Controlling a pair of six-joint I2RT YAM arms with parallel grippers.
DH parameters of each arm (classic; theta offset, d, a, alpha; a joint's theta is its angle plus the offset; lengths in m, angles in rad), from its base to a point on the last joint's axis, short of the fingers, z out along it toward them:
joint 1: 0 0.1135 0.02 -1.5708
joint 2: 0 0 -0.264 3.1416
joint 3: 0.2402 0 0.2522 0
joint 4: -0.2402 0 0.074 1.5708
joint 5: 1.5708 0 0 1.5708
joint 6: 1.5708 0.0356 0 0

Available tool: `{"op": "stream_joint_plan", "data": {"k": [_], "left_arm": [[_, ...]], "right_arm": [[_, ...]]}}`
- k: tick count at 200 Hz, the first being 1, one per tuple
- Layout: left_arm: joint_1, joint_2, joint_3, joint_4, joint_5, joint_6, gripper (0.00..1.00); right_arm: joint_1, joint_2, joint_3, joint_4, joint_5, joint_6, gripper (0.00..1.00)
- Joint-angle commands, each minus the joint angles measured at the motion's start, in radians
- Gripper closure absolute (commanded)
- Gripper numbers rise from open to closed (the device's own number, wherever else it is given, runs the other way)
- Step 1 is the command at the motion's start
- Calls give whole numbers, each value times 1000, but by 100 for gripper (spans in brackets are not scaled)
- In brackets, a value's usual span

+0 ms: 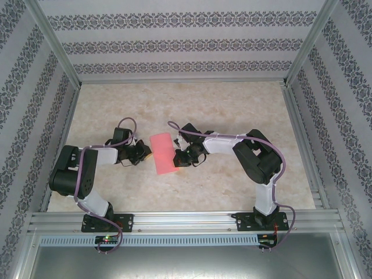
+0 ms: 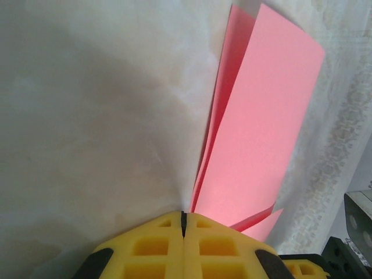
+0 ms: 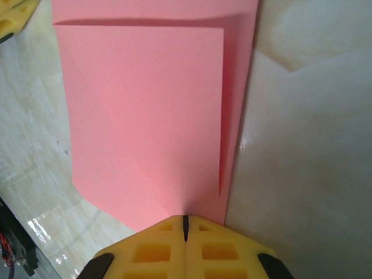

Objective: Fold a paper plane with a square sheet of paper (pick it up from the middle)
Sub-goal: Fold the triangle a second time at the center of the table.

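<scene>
ops: yellow fingers [image 2: 145, 264] of left gripper [image 2: 183, 216] pressed together, tips at the folded square sheet of paper [image 2: 261, 128]. pinched or not, can't tell.
dev: right gripper [image 3: 186, 220] same, jaws closed at its edge. sheet mid-worktop [image 1: 232, 110]; both arms bent, reaching inward low.

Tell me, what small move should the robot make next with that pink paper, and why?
Probably press the fold flat. The pink sheet lies folded between the shut left fingers and right fingers, yet its layers gape apart by the left ones.
</scene>
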Motion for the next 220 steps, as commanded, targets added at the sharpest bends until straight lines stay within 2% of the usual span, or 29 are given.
{"op": "stream_joint_plan", "data": {"k": [1, 38, 78, 143, 220], "left_arm": [[3, -81, -1, -28, -22, 25, 95], [-83, -149, -30, -5, -14, -5, 95], [-166, -72, -11, 28, -14, -8, 96], [-174, 13, -13, 41, -53, -25, 98], [-174, 13, -11, -65, -106, -20, 100]], "right_arm": [[10, 39, -43, -125, 89, 7, 100], [11, 11, -15, -99, 63, 29, 100], [16, -30, 23, -30, 21, 53, 100], [45, -44, 62, 25, 2, 80, 100], [59, 86, 192, -36, 41, 81, 100]]}}
